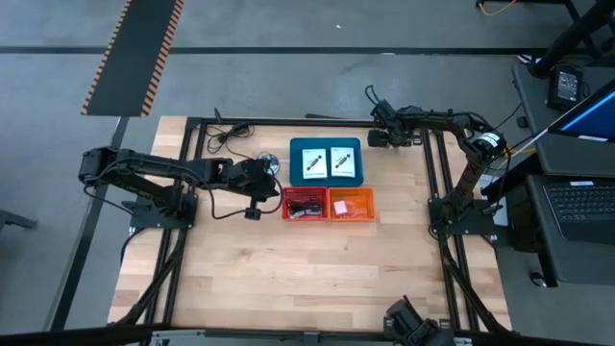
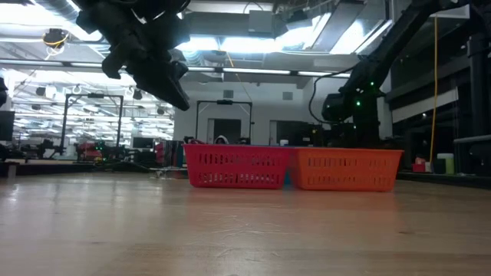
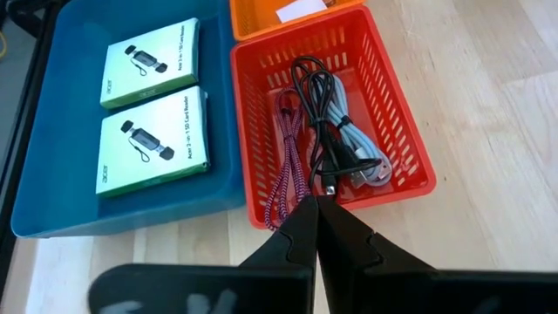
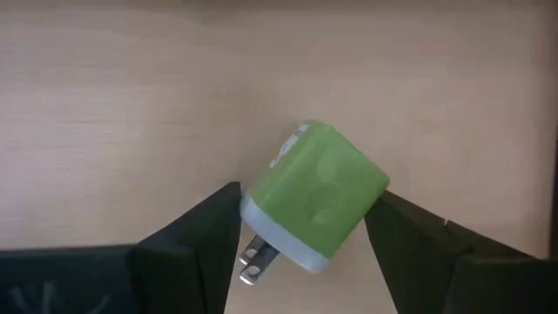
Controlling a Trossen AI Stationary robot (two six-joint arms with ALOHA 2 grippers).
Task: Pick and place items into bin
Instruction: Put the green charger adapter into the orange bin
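A: Left gripper [image 3: 316, 202] is clenched on nothing, hanging above the near rim of the red basket [image 3: 397, 131] where the cables [image 3: 327, 131] lie. Two boxes [image 3: 153, 105] sit in the blue tray [image 3: 52, 131].

B: At the table's far right corner, the right gripper [image 4: 301, 231] gapes around the green cube [image 4: 314, 187], a plug. I'd square up, then pinch its flat sides. Hard to say if it's touching.

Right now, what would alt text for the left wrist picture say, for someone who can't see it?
A red basket holding tangled cables sits beside a blue tray with two white boxes, all on a wooden table. The left end effector, shut, points toward the basket.
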